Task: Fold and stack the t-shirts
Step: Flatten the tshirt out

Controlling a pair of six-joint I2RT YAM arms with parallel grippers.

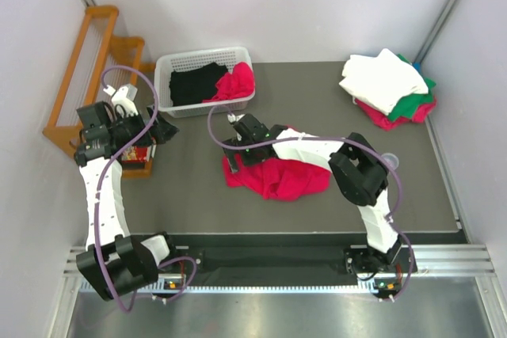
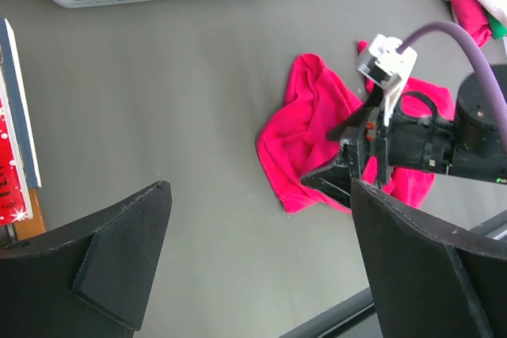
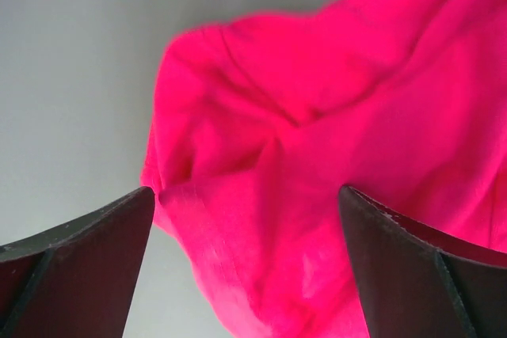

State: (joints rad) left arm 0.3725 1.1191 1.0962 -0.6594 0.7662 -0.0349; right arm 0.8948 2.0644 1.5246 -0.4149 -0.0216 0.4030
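Observation:
A crumpled crimson t-shirt point(image 1: 279, 177) lies in a heap in the middle of the table. My right gripper point(image 1: 235, 161) hangs open over its left edge. In the right wrist view the red cloth point(image 3: 317, 140) bulges between and below the spread fingers, and my right gripper point(image 3: 245, 267) holds none of it. My left gripper point(image 1: 165, 128) is raised at the left, open and empty. From there the left wrist view looks across bare table at the shirt point(image 2: 313, 128), with my left gripper point(image 2: 261, 263) in the foreground. Folded t-shirts point(image 1: 386, 85) are stacked at the far right, white on top, then green and red.
A white lattice basket point(image 1: 170, 65) at the back holds a black tee point(image 1: 194, 85) and a red one point(image 1: 238, 81). A wooden rack point(image 1: 83, 69) stands off the left edge, with a red box point(image 1: 140, 154) beside it. A small clear cup point(image 1: 390, 161) sits by the right arm.

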